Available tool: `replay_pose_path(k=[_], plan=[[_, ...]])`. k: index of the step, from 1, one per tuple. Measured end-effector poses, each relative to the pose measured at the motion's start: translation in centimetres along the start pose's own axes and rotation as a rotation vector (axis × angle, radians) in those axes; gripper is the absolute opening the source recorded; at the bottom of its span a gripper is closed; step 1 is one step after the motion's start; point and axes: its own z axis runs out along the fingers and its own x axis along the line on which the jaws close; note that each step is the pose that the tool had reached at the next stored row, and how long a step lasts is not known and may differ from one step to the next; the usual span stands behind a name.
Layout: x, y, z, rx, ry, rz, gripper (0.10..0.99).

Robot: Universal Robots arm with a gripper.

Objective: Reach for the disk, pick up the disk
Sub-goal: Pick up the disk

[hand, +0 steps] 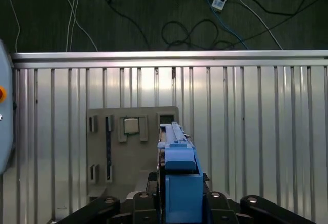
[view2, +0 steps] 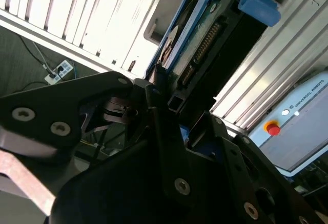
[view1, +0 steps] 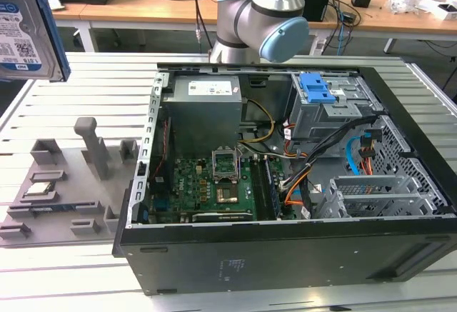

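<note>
The disk (view1: 25, 26) hangs high at the exterior view's left, lifted well above the table, its white-and-blue label facing the camera. In the second wrist view the disk (view2: 205, 44) stands edge-on with its connector row and blue bracket showing, clamped between the black fingers (view2: 159, 116) of my gripper (view2: 171, 103). In the first wrist view the blue bracket of the disk (hand: 179, 172) rises from the gripper (hand: 179, 208), far above the slatted table. The gripper is shut on the disk.
An open computer case (view1: 164, 205) lies on the slatted aluminium table (view1: 86, 76), with a blue latch piece (view1: 318, 89) on its drive cage. A grey fixture plate (view1: 107, 162) holding a small silver chip (hand: 131, 126) lies beside it. The table's edge (hand: 164, 56) borders floor with cables.
</note>
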Motion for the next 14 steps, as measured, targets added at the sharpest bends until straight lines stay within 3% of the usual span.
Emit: replay_pose_path(k=[13,14], plan=[[0.01,-0.04,-2.86,-0.001,0.0001,0.000,0.365],[0.02,-0.04,-3.40,-0.001,0.0001,0.000,0.365]])
